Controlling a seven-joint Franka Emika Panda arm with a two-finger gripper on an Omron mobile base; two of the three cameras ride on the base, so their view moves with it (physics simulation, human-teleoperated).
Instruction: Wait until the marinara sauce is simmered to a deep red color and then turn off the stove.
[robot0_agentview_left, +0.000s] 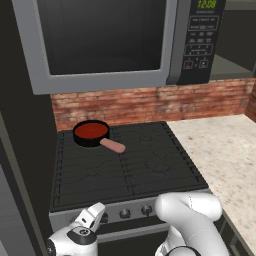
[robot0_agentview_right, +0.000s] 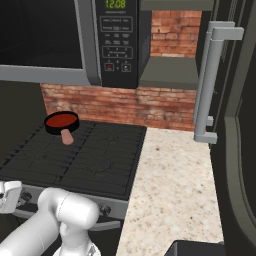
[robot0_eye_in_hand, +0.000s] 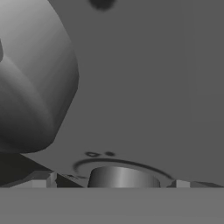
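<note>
The marinara sauce (robot0_agentview_left: 91, 130) (robot0_agentview_right: 61, 120) is a smooth red disc inside a small black skillet (robot0_agentview_left: 80, 139) with a pinkish handle (robot0_agentview_left: 113, 145), on the back left burner of the stove (robot0_agentview_left: 131, 167) (robot0_agentview_right: 75, 161). My gripper (robot0_agentview_left: 98, 209) is low at the stove's silver front panel, at its left end. In the hand view the gripper (robot0_eye_in_hand: 111, 183) is open. Its fingertips (robot0_eye_in_hand: 41, 180) stand wide apart on either side of a round knob (robot0_eye_in_hand: 123, 177) without touching it. A second, larger knob (robot0_eye_in_hand: 35, 78) looms at the left of that view.
More knobs (robot0_agentview_left: 125, 213) line the panel to the right of my hand. A silver-framed microwave (robot0_agentview_left: 100, 45) hangs over the cooktop against a brick wall. A speckled counter (robot0_agentview_left: 225, 150) lies right of the stove, and beyond it a tall dark cabinet with a grey handle (robot0_agentview_right: 210, 80).
</note>
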